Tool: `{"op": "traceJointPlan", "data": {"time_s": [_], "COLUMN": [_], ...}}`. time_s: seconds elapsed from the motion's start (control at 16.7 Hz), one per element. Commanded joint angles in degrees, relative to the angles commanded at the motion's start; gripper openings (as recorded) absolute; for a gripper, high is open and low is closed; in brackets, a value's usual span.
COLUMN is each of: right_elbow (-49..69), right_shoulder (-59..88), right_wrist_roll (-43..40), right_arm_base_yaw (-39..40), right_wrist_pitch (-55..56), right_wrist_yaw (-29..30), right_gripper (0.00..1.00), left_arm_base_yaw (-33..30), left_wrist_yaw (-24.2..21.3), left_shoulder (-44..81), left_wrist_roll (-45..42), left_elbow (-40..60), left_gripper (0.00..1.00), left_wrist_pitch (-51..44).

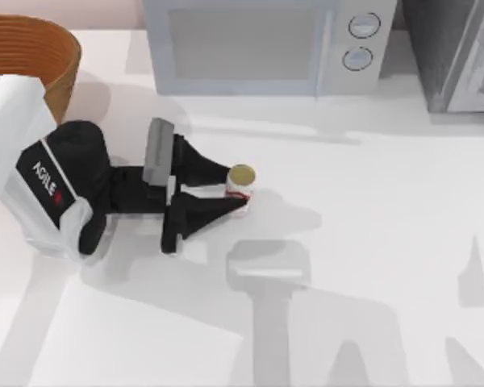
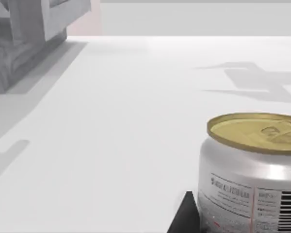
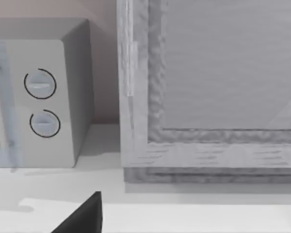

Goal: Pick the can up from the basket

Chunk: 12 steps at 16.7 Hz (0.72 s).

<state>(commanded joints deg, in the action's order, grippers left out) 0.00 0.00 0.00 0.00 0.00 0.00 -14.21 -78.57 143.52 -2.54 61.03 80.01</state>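
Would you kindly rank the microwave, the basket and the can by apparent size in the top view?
1. Microwave, largest.
2. Basket, smaller as seen, though cut off by the frame's edge and the left arm, so unsure.
3. Can, clearly smallest, between the left gripper's fingers.

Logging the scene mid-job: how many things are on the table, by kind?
Can: 1, standing on the table between the left gripper's fingers, outside the basket
Basket: 1
Microwave: 1
Grey cabinet: 1
Total: 4

Left arm (image 1: pixel 52 189) white-shelled, black wrist; "AGILE" lettering; black tapered gripper (image 1: pixel 240 191) fingers.
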Motion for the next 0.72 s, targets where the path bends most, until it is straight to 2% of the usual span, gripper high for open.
{"op": "traceJointPlan", "data": {"time_s": [0.36, 0.72], "right_elbow": [0.0, 0.0], "right_shoulder": [0.0, 0.0], "right_wrist_roll": [0.0, 0.0], "right_arm_base_yaw": [0.0, 0.0], "right_wrist_pitch": [0.0, 0.0], "right_wrist_yaw": [0.0, 0.0], "right_gripper": [1.0, 1.0], "left_arm_base_yaw": [0.0, 0.0], "left_wrist_yaw": [0.0, 0.0], "left_shoulder": [0.0, 0.0], "left_wrist_roll": [0.0, 0.0], "left_elbow": [0.0, 0.0], "left_gripper": [0.98, 1.0], "left_wrist_pitch": [0.0, 0.0]}}
